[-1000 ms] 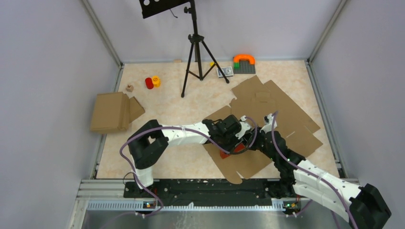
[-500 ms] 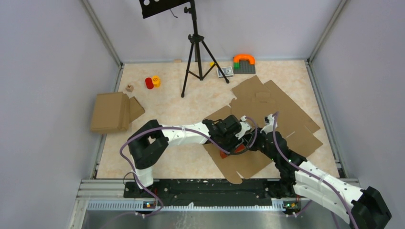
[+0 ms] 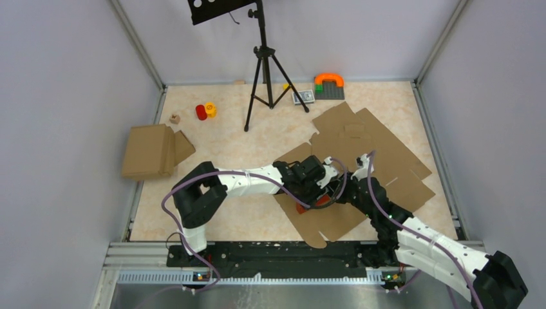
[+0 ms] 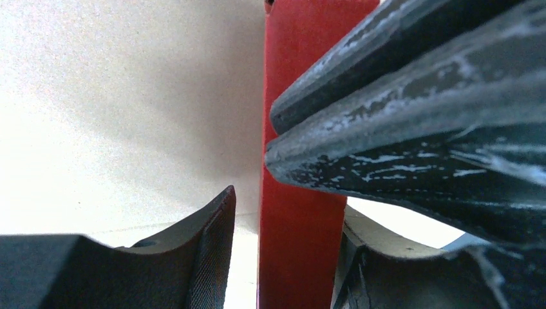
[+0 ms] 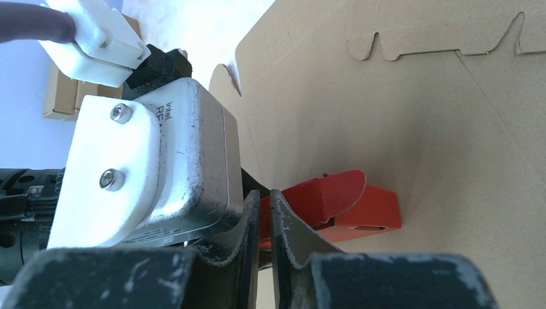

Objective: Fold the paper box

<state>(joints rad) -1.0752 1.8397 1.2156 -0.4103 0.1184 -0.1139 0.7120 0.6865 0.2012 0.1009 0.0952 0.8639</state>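
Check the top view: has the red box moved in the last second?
No. The box shows at the same spot by the cardboard sheet's left edge as before.

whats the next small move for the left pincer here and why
Probably close the left pincer gently on the paper box: its red panel stands between the open fingers, with a gap on one side, while the right pincer rests its closed tips against it.

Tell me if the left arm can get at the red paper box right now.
Probably yes: the paper box stands between the left gripper's open fingers, though the right gripper crowds it from one side.
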